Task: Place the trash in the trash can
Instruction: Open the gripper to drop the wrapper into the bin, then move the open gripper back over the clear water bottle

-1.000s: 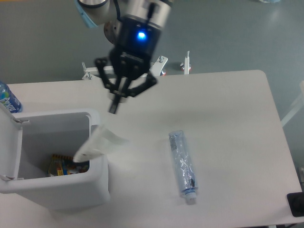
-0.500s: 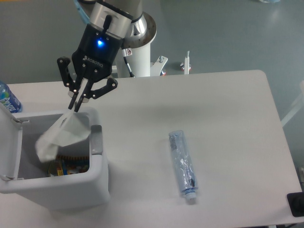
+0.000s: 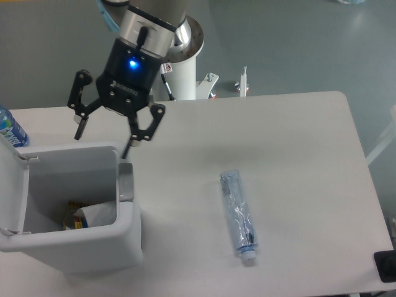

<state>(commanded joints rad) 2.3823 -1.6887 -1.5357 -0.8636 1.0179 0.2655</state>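
The white trash can (image 3: 74, 244) stands at the table's front left with its lid swung open to the left. Inside it lies the flat clear packet with white card (image 3: 98, 214), on top of colourful wrappers. My gripper (image 3: 104, 141) hovers just above the can's back rim, open, with nothing between its fingers. A crushed clear plastic bottle with a white cap (image 3: 237, 214) lies on the table to the right of the can, cap toward the front edge.
An uncrushed bottle with a blue label (image 3: 10, 129) stands at the far left edge behind the can's lid. The robot's base (image 3: 181, 68) rises behind the table. A dark object (image 3: 387, 265) sits at the front right corner.
The gripper opened above the can and let go of the packet, which dropped from the fingers to the bottom of the can. Earlier the gripper carried it leftward over the rim.
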